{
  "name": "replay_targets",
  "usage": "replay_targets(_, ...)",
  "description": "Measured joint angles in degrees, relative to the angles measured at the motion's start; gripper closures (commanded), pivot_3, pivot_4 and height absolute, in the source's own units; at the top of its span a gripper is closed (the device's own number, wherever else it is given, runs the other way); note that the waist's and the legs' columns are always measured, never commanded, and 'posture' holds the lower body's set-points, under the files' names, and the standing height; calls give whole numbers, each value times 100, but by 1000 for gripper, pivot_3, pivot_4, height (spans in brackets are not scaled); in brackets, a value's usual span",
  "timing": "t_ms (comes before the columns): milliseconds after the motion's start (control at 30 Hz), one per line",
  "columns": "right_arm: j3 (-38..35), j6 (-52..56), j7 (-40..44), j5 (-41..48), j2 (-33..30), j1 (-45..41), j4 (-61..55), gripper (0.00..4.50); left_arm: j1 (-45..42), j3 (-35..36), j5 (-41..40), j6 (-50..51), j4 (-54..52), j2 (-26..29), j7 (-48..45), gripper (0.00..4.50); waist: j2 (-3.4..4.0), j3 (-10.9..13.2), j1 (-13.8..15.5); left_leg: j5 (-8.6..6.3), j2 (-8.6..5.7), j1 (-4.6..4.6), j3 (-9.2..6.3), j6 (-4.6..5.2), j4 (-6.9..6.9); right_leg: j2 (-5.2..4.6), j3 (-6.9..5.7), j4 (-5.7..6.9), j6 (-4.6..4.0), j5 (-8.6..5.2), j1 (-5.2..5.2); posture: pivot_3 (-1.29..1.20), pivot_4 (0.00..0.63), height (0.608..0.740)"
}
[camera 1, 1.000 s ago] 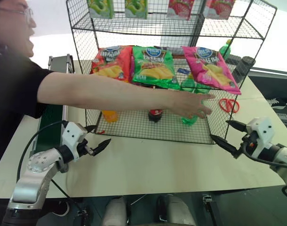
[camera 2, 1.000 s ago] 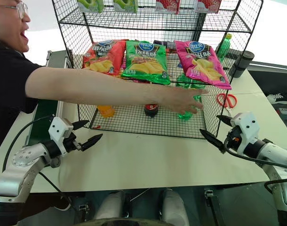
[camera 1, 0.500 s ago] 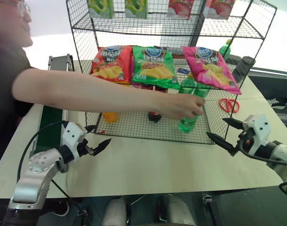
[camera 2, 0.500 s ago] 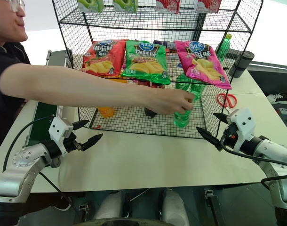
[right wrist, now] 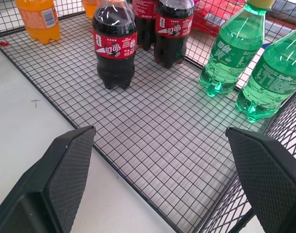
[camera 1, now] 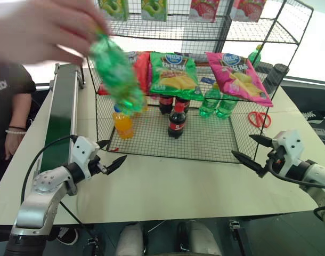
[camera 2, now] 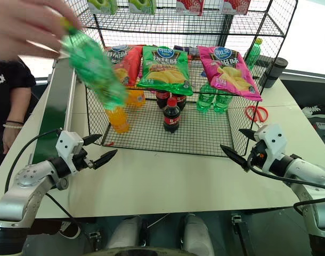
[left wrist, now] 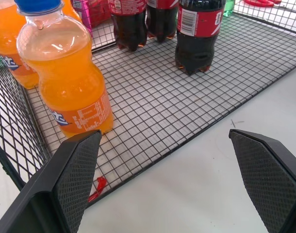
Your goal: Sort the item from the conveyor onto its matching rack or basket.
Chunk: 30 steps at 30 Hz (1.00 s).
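Observation:
A person's hand holds the item, a clear-green bottle with a yellow cap, tilted in the air above the near left corner of the rack, beside the conveyor. My left gripper hovers open over the table in front of the rack's left corner, nothing between its fingers. At the rack's right front corner my right gripper also stands open and empty, its fingers facing the bottom shelf.
On the bottom shelf stand orange bottles, cola bottles and green bottles. Chip bags lie on the tier above. Red scissors and a dark cup sit on the table to the right of the rack.
The person's arm has pulled out of the rack, lifting the green bottle up and to the left toward the conveyor. Both grippers have stayed where they were.

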Motion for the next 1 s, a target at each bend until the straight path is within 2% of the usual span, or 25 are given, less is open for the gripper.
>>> replay_targets(300, 116, -10, 16, -3, 0, -136, 14, 32, 156, 77, -106, 19, -125, -47, 131, 0, 0, 0, -1, 0, 1, 0, 0, 0, 0, 0, 0, 0, 0, 0, 0, 0, 150, 736)
replay_targets(567, 607, -14, 94, -21, 138, -580, 67, 32, 482, 382, -247, 139, -465, -150, 368, 0, -1, -1, -10, 0, 1, 1, -1, 0, 0, 0, 1, 2, 0, 0, -1, 0, 150, 736)
replay_targets(733, 1298, 31, 108, -16, 456, -1056, -49, 32, 682, 979, -566, 267, -629, -392, 722, 0, -3, -2, -10, 0, 4, 1, -2, 0, 1, 0, 1, 3, -1, 0, -1, 0, 150, 736)
replay_targets(867, 1929, 54, 123, -21, 861, -1485, -172, 32, 850, 1756, -862, 226, -654, -898, 1282, 0, -11, -7, -15, 0, 4, 2, -6, 0, 1, -1, 0, 6, -1, 1, -1, 0, 150, 736)
replay_targets(1000, 2332, 47, 169, -34, 1087, -1595, -222, 32, 925, 2240, -811, 14, -427, -1228, 1804, 0, -22, -13, 9, 0, -2, -1, -8, 0, 3, -8, -4, 7, 0, 1, 1, 0, 150, 736)
